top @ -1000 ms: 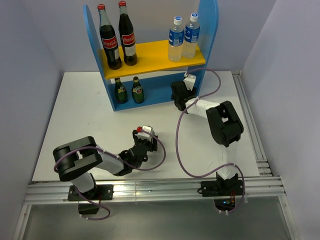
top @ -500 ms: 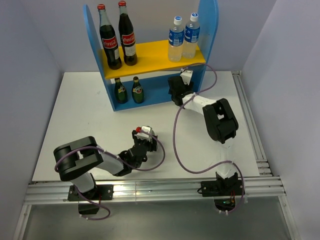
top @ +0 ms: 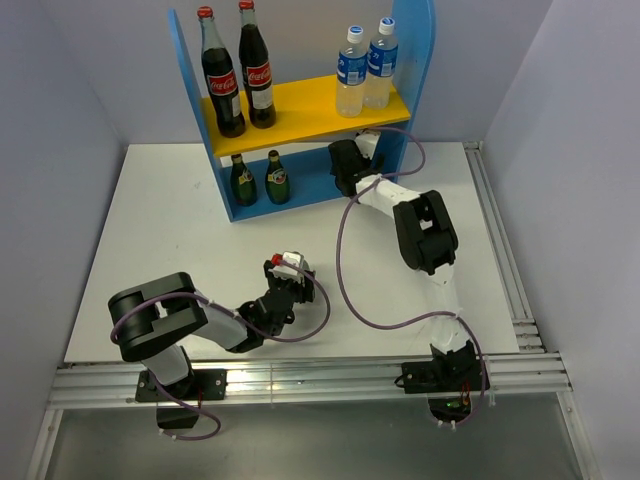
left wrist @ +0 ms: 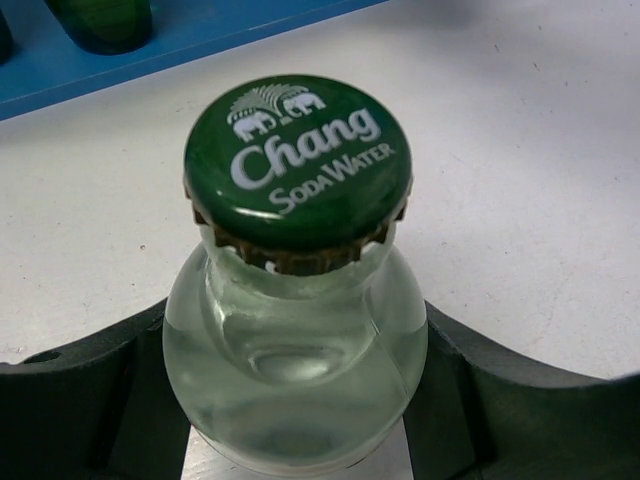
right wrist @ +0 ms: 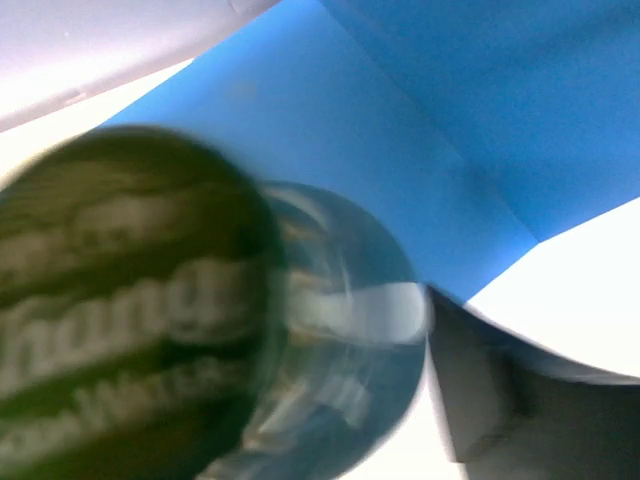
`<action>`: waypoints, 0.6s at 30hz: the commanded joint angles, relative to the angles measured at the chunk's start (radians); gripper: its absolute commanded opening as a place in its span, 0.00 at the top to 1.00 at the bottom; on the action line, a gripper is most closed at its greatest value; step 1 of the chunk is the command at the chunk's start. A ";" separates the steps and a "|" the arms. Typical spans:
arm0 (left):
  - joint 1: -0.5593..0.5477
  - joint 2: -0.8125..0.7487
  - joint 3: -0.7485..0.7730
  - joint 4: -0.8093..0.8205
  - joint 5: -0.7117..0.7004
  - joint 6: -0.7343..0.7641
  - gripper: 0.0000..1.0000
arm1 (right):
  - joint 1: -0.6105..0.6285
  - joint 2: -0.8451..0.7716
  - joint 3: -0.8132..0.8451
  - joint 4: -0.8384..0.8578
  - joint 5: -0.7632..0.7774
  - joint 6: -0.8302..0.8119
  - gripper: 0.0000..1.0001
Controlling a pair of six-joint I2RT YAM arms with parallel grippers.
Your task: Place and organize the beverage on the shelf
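The blue shelf (top: 186,90) stands at the back of the table. Two blue-capped water bottles (top: 365,70) stand on its yellow board (top: 300,102). Two dark green bottles (top: 259,178) stand on its blue base (top: 310,190). My left gripper (top: 283,288) is low over the table's middle, shut on the body of a clear soda water bottle (left wrist: 295,350) with a green cap (left wrist: 298,165). My right gripper (top: 345,168) is at the lower tier's right part, opening around a second clear green-capped bottle (right wrist: 340,330), blurred in the right wrist view, with blue shelf panels (right wrist: 450,120) close behind it.
Two tall red-capped cola bottles (top: 238,75) stand on the yellow board's left part. The white table (top: 160,230) ends in metal rails (top: 300,380) at the near edge and on the right. Grey walls enclose the sides. Purple cables (top: 345,280) loop beside both arms.
My right gripper has moved left and forward with its bottle, from in front of the shelf's right panel to the lower tier. The left arm has not moved.
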 commanded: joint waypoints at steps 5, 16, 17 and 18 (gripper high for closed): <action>0.002 -0.023 0.007 0.132 -0.022 -0.023 1.00 | -0.005 -0.081 0.032 0.087 0.008 -0.068 0.00; 0.002 -0.088 0.010 0.071 -0.028 -0.032 1.00 | -0.002 -0.223 -0.215 0.212 -0.118 -0.069 0.00; 0.002 -0.093 0.009 0.062 -0.031 -0.034 1.00 | -0.004 -0.236 -0.224 0.216 -0.132 -0.077 0.00; 0.004 -0.104 0.007 0.057 -0.031 -0.035 1.00 | -0.004 -0.243 -0.231 0.218 -0.152 -0.080 0.00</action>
